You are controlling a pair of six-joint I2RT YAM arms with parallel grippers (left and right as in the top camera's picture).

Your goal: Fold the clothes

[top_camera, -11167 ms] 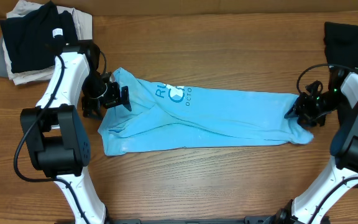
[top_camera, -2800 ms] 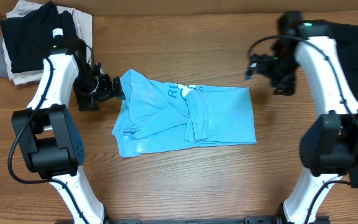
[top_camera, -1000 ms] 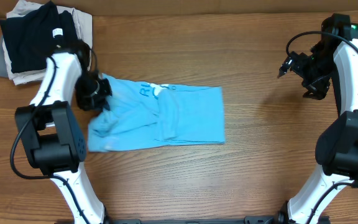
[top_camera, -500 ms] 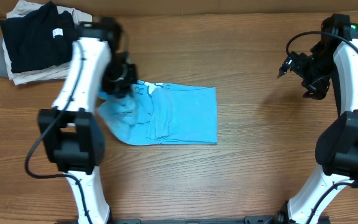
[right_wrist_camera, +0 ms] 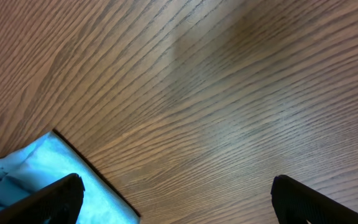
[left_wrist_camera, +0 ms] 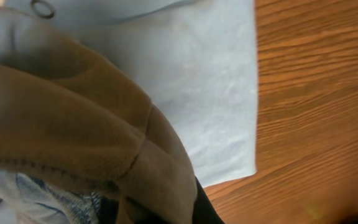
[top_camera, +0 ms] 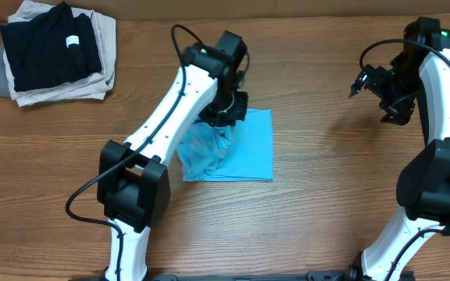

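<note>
Since half a second ago, your left gripper (top_camera: 223, 117) has swung rightward across the table (top_camera: 326, 211), carrying the left end of the sky-blue shirt (top_camera: 250, 152) over the rest. Its jaws are pinched together on a bunch of that cloth, which hangs crumpled beneath it; the flat part lies near the table's middle. Your right gripper (top_camera: 363, 83) hovers well apart at the right, jaws spread wide, holding nothing. A pile of dark and beige clothes (top_camera: 53, 51) sits at the far left corner.
</note>
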